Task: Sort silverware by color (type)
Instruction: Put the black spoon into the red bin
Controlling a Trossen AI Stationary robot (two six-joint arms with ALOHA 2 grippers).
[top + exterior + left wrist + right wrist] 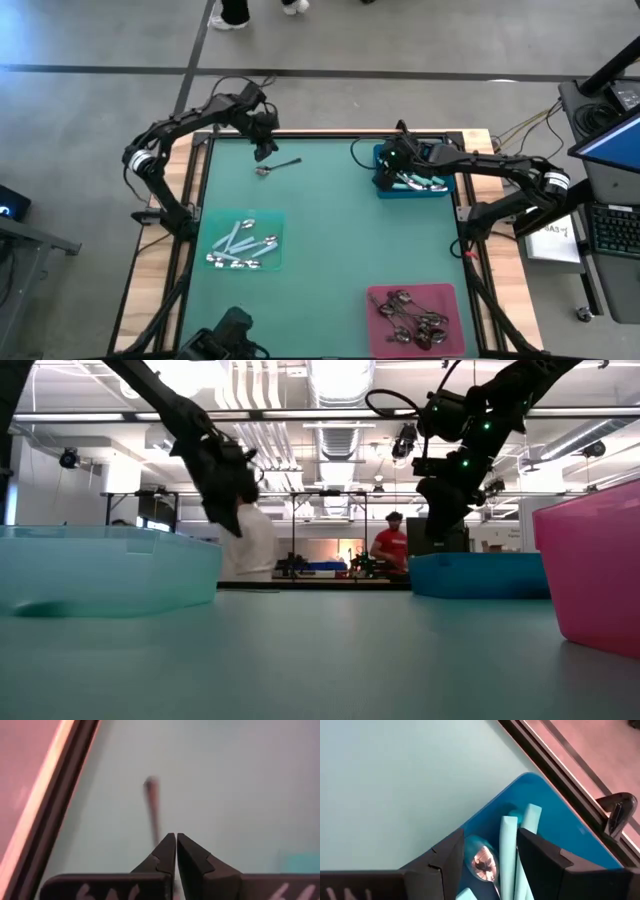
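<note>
Green matting covers the desk, seen from above with two dark arms reaching in from its sides. Taking the lone spoon near the far edge as the landmark: nearest the camera and well to its right lies a pink tray holding a tangle of dark metal spoons. Closer to the lone spoon, on the near side and a little to its left, a pale teal tray carries a cluster of pale-handled spoons. Level with the lone spoon, well apart to its right, a deep blue tray holds spoons with light handles.

That lone spoon has a dark handle and a shiny bowl and lies flat on the mat. The left gripper hangs just beyond it, jaws shut tight together; the wrist view shows the handle running out ahead of the closed tips, and they do not pinch its end. The right gripper hovers over the blue tray with its jaws part open, holding nothing.

A spoon like this is probably light, stiff and slick, and likely to swivel if pinched at one end. Gripping across the slim handle near its middle looks safest; the rounded bowl would likely slip.
</note>
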